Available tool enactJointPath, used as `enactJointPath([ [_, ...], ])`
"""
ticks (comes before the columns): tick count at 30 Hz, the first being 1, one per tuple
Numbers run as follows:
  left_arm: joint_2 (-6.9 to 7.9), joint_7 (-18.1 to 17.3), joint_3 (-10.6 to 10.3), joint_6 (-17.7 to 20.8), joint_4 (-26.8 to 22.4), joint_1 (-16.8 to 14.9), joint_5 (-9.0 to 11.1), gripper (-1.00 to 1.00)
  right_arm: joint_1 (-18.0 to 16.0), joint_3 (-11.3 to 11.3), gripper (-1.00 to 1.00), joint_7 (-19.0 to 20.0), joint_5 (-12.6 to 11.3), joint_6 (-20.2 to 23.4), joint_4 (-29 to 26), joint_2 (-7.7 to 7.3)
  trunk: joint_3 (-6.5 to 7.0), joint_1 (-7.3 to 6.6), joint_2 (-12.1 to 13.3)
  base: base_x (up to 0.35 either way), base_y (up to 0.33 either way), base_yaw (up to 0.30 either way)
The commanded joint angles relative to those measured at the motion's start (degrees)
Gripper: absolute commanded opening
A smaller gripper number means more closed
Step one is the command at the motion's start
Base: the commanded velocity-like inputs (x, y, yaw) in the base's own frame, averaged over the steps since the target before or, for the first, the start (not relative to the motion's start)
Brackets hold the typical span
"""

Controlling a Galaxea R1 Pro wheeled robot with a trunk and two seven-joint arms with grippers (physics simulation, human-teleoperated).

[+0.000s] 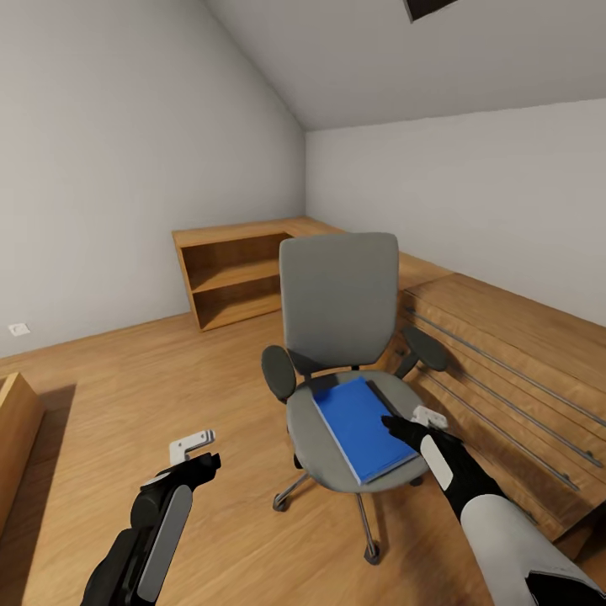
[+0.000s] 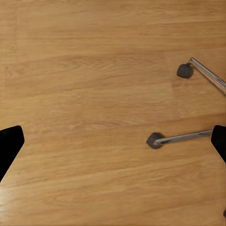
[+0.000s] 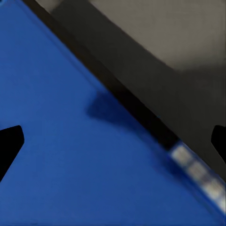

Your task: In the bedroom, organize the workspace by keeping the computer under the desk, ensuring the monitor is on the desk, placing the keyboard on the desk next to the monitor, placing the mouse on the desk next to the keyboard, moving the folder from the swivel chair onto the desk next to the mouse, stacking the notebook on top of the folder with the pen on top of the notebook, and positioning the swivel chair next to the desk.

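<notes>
The grey swivel chair (image 1: 338,295) stands in the middle of the wooden floor, seat facing me. The bright-blue folder (image 1: 358,425) lies flat on its seat. My right gripper (image 1: 396,423) hovers open just over the folder's right edge. In the right wrist view, the blue folder (image 3: 70,141) and the grey seat (image 3: 188,84) lie close under the right gripper (image 3: 113,141), whose fingers are spread wide. My left gripper (image 1: 206,461) is open above the floor left of the chair. The left wrist view shows two of the chair's casters (image 2: 153,140) beside the left gripper (image 2: 113,141).
A light wooden dresser (image 1: 505,370) with long bar handles runs along the right wall, close to the chair. An open wooden shelf unit (image 1: 231,282) stands in the back corner. Another wooden piece (image 1: 13,429) is at the left edge. Bare floor (image 1: 151,379) lies between them.
</notes>
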Motion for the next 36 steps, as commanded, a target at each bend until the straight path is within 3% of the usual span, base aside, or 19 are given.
enactJointPath([
  [1,0.0,0.6,-0.1,0.1,0.0,0.0,0.6,1.0,0.0,0.6,1.0,-0.1,-0.4,0.3,-0.1,0.01,-0.05,-0.01,0.0,0.009,0.0,0.0],
  [13,0.0,0.5,-0.1,0.0,0.0,0.0,0.6,1.0,0.0,3.0,1.0,-0.3,-0.4,0.2,-0.1,0.19,-0.05,-0.01,0.0,0.108,0.0,0.0],
  [18,0.0,0.5,-0.1,0.0,0.0,0.0,0.6,1.0,0.0,7.2,1.0,-1.0,0.0,-1.5,-0.2,0.46,-0.05,-0.01,0.0,0.088,0.0,0.0],
  [23,0.0,0.6,-0.1,0.0,0.0,0.0,0.5,1.0,0.0,12.6,1.0,-5.3,0.7,-3.9,-0.2,0.82,-0.05,-0.01,0.0,0.02,0.0,0.0],
  [29,0.0,0.7,-0.1,0.0,0.0,0.0,0.5,1.0,0.0,14.5,1.0,-9.1,0.8,-4.9,-0.1,1.0,-0.05,-0.01,0.0,0.005,0.0,0.0],
  [36,0.0,0.7,-0.1,0.0,0.0,0.0,0.4,1.0,0.0,16.1,1.0,-10.3,0.9,-5.1,0.0,1.06,-0.05,-0.01,0.0,0.16,0.0,0.0],
])
